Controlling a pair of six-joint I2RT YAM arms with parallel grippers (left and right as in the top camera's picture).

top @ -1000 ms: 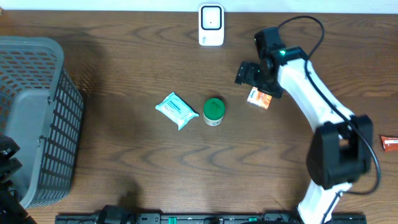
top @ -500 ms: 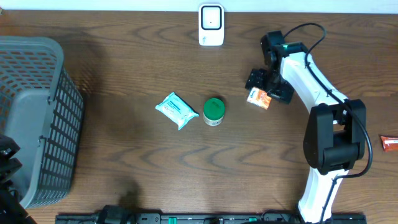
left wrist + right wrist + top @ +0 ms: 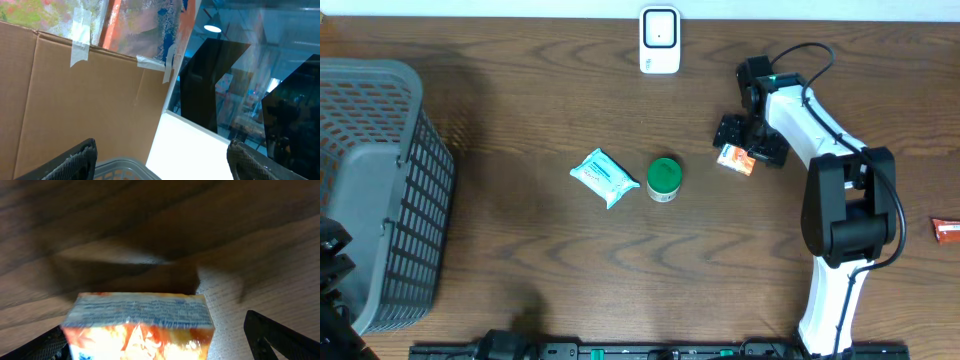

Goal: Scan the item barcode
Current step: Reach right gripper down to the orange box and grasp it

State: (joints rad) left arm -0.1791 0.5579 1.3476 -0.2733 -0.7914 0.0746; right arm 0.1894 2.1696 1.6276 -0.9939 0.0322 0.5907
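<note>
Orange-and-white cardboard box [image 3: 735, 159] lies flat between the right gripper's [image 3: 750, 144] wide-apart jaws, seemingly lined up for grasping before scanning.

Right tool [image 3: 750, 143] low and far forward, jaws wide apart; left tool [image 3: 161, 162] aimed upward, jaws likewise apart.

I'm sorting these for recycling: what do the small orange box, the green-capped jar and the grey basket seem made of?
The small orange box: likely printed cardboard, slightly glossy; sharp folded edges. The green-capped jar: probably plastic; smooth, evenly coloured cap, body hard to tell. The grey basket: moulded matte plastic, judging by its grid walls.
</note>
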